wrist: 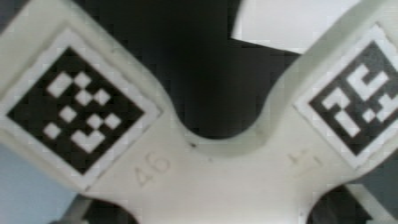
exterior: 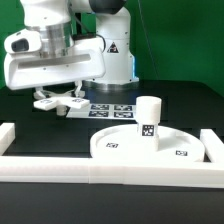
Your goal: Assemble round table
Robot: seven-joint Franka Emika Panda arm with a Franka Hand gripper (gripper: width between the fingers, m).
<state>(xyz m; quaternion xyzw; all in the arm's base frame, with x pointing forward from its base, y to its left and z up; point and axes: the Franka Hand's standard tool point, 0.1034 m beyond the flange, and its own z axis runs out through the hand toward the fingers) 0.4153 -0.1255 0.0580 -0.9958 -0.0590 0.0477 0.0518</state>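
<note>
The cross-shaped foot piece (exterior: 57,102) lies low at the exterior view's left, under the arm. It fills the wrist view (wrist: 205,160), showing two arms with black-and-white tags. My gripper (exterior: 60,97) stands over it, with a finger against each side of its narrow middle (wrist: 214,206), shut on it. The large rimmed round disc (exterior: 118,146) lies at the front right of the exterior view. The short cylinder leg (exterior: 148,118) stands upright on it, tag facing the camera. I cannot tell whether the foot piece rests on the table or is just off it.
The marker board (exterior: 112,108) lies flat behind the disc, to the right of the gripper. Long white border rails (exterior: 60,168) run along the front and both sides. The arm's base (exterior: 118,55) stands behind the marker board. A green wall closes the back.
</note>
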